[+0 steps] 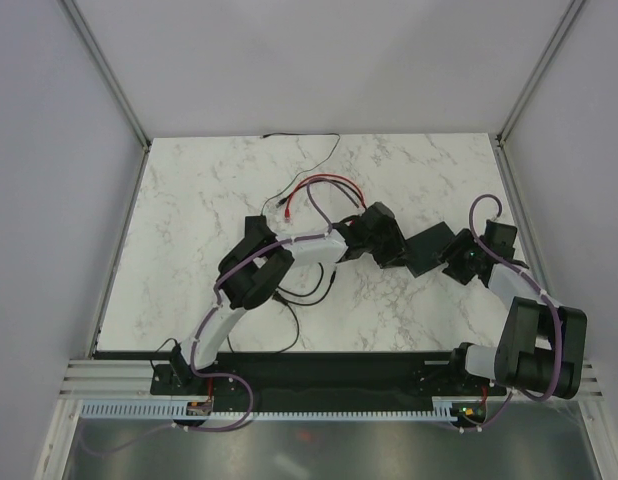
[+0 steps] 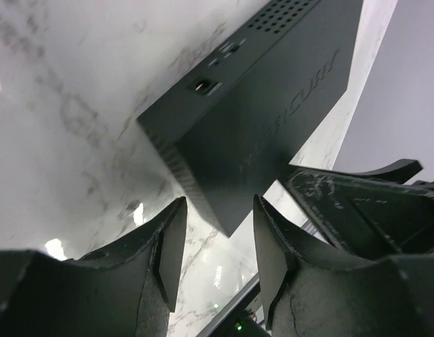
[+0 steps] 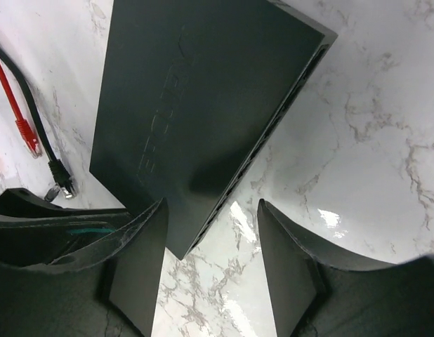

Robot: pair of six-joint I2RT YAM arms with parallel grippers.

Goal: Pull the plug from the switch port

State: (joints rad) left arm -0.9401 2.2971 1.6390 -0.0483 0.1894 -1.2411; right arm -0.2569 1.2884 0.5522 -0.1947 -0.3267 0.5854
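Note:
A flat matte-black box lies on the marble table between my two grippers. A socket in its long edge looks empty, and I cannot pick out the switch port among the openings on that edge. A red plug and a black plug lie loose on the marble beside the box, neither in a socket. My left gripper is open with one corner of the box just past its fingertips. At the same corner my right gripper is also open, touching nothing.
A red cable and a thin black cable loop across the table behind the left arm. More black cable lies under that arm. A black rail runs along the near edge.

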